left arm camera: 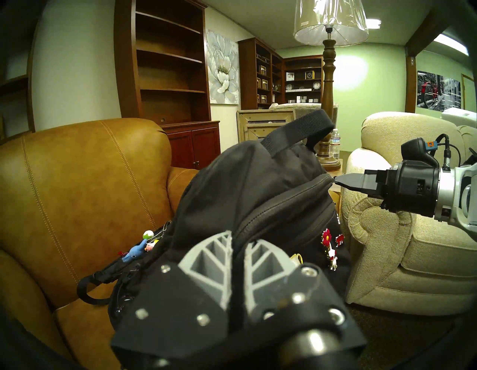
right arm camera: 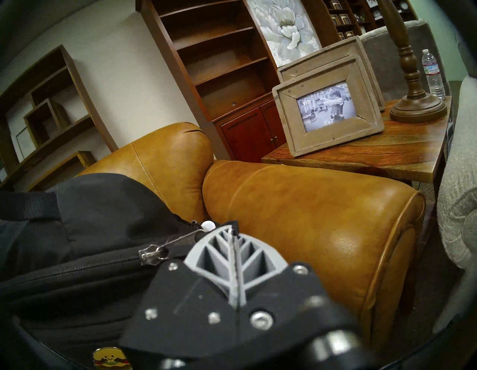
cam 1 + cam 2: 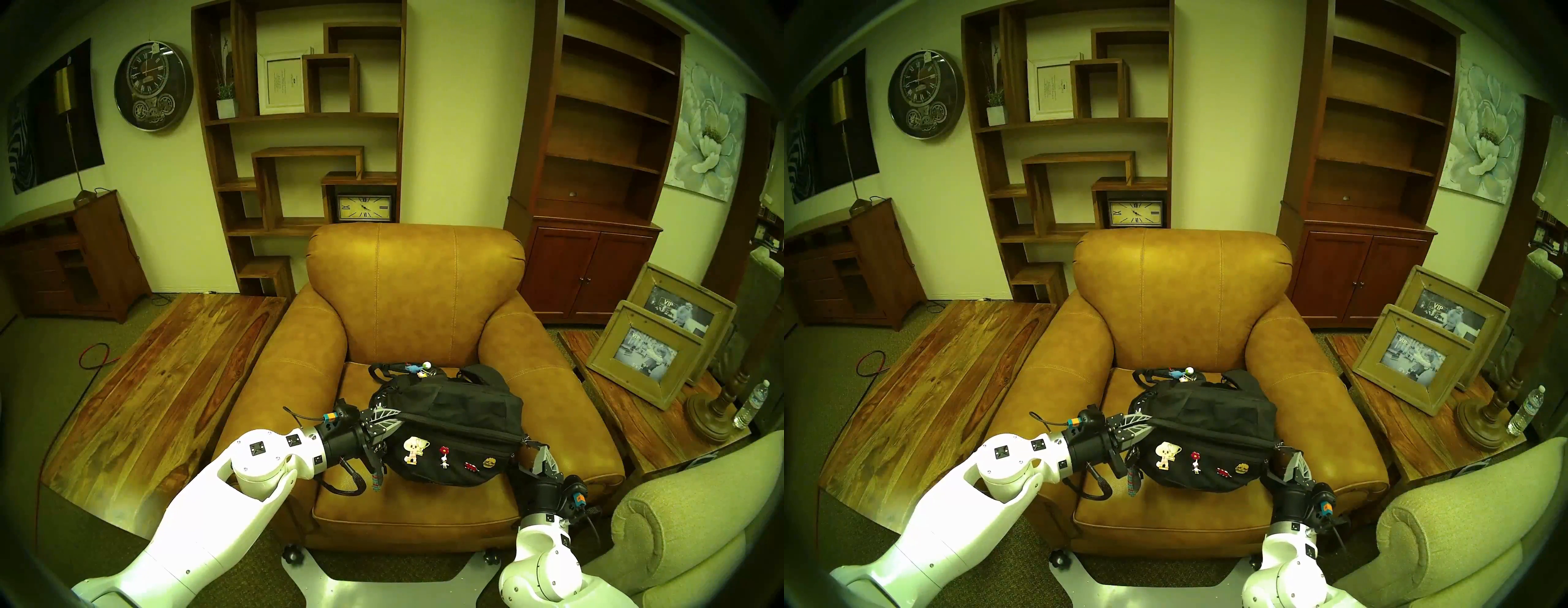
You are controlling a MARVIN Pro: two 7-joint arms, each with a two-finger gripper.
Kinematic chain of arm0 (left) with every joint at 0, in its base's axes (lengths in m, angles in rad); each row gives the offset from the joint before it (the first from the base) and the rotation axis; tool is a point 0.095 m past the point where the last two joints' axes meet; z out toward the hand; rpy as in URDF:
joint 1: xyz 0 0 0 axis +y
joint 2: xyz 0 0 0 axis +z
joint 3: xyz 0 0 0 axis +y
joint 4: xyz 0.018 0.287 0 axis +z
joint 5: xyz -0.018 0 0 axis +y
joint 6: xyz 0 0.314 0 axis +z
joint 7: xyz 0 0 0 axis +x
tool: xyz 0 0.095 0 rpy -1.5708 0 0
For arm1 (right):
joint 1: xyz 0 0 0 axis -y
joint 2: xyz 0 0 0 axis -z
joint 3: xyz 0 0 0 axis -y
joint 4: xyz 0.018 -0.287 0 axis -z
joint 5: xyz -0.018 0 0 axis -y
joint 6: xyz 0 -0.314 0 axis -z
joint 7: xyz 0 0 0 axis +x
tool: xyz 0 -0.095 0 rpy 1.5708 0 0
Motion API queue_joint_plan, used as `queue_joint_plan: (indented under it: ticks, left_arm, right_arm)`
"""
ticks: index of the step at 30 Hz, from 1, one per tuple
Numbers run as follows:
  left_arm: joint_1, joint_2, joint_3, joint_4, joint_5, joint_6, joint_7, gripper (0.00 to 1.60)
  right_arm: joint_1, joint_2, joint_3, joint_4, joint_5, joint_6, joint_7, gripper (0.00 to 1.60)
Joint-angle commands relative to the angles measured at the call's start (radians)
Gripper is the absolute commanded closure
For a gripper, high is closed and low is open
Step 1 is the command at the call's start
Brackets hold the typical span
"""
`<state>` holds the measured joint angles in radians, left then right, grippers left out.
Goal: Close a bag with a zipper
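The tan leather armchair [image 3: 418, 322] fills the middle of the head view, and on its seat cushion, lower centre of the frame, lies the black sling bag [image 3: 445, 429], its pinned front facing the camera. The bag's long axis runs from left to right across the frame, dipping slightly toward the right, and the zipper [image 3: 462, 426] follows that same line along the top edge.

The left hand [image 3: 384, 418] sits at the bag's left end, closed on a fold of the fabric there; in the left wrist view its grey fingertips [image 1: 219, 248] pinch black cloth between them. The right hand [image 3: 538, 451] is at the opposite, right end of the bag, at the lower right of the frame. In the right wrist view its fingers are pressed together on the thin pull cord, with the metal slider [image 2: 152, 252] just left of the fingertips, at the centre-left of that frame.

So the slider is by the right hand, and the zipper stretches away from it toward the left hand. The teeth behind the slider look meshed, so I judge the closing run nearly or fully done; any remaining pull would go rightward along the bag's axis, away from the anchoring left hand.
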<state>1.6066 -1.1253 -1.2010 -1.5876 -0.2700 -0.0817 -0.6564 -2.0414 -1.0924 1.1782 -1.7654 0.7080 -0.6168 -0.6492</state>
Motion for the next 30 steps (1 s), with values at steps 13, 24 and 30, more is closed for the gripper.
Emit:
queue_joint_plan:
  ticks: [13, 24, 30]
  left_arm:
    - [-0.052, 0.012, -0.07, -0.063, -0.04, -0.01, -0.012, 1.6]
    - [-0.026, 0.021, -0.095, -0.095, -0.056, 0.001, -0.018, 1.6]
    - [-0.01, 0.032, -0.102, -0.115, -0.062, 0.004, -0.015, 1.6]
  right_arm:
    - [-0.007, 0.003, 0.061, 0.099, 0.09, -0.049, 0.057, 1.6]
    - [0.019, -0.023, 0.062, 0.145, 0.098, -0.078, 0.083, 1.6]
    - [0.001, -0.005, 0.044, 0.106, 0.064, -0.085, 0.108, 1.6]
